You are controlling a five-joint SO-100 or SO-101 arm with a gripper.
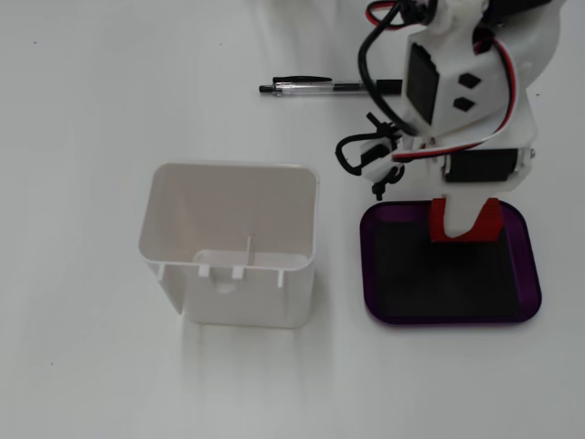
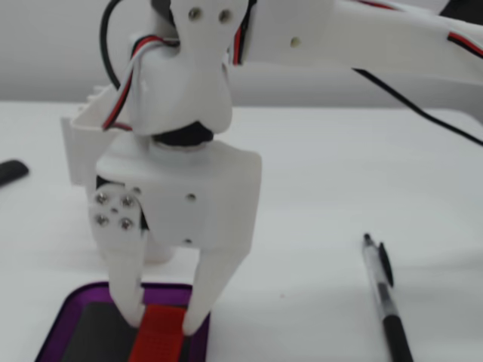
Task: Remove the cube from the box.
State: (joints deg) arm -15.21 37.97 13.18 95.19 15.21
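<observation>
The red cube [image 1: 466, 220] [image 2: 158, 339] is pinched between the white fingers of my gripper [image 1: 466, 230] [image 2: 164, 323], which is shut on it. The cube hangs over the far edge of the purple box [image 1: 448, 319] [image 2: 59, 330] and looks raised off the black floor. In the fixed view from above, the arm's wrist covers the cube's upper part. In the low fixed view, the cube's near end runs off the bottom of the picture.
A taller white open container [image 1: 228, 242] [image 2: 79, 143] stands left of the box. A black pen [image 1: 320, 88] [image 2: 386, 302] lies on the white table beyond the arm. A dark object [image 2: 10, 172] sits at the left edge.
</observation>
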